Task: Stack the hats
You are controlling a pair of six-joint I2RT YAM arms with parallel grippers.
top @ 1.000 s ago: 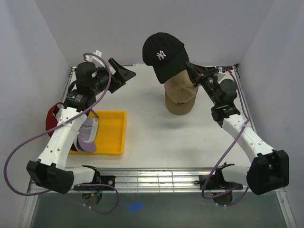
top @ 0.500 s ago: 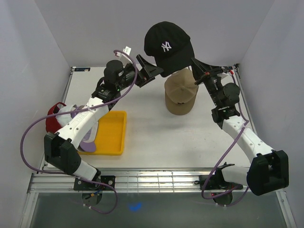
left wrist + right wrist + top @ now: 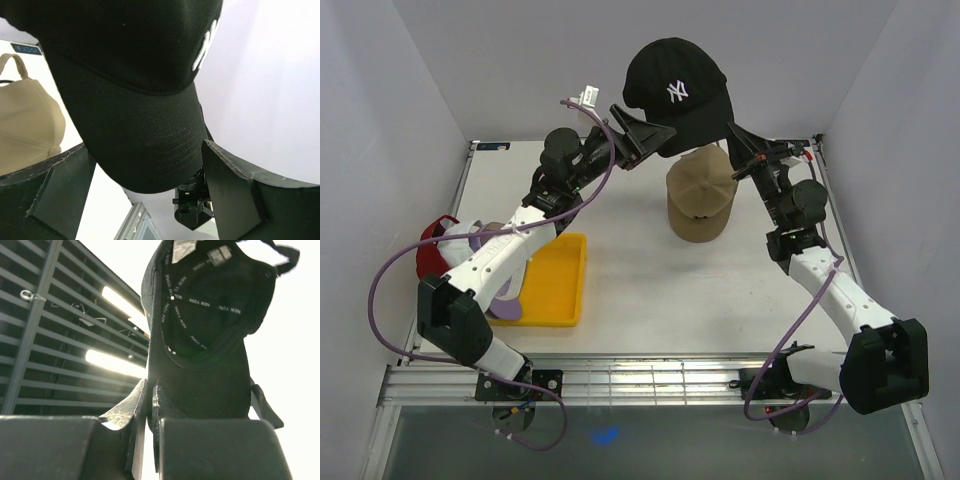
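Four caps show, one of each colour. The black cap (image 3: 675,92) hangs in the air above the back of the table (image 3: 650,290). The right tool (image 3: 734,132) is clenched on the side edge of its brim, and the right wrist view looks up into the lining. The left tool (image 3: 648,138) is spread wide, one finger on each side of the black brim without pinching it. The tan cap (image 3: 700,200) stands on the table directly under the black one, apart from it. The red cap (image 3: 428,255) lies at the table's left edge. The purple-brimmed cap (image 3: 505,302) sits in the single yellow tray (image 3: 558,280), partly hidden by the left arm. There are two arms.
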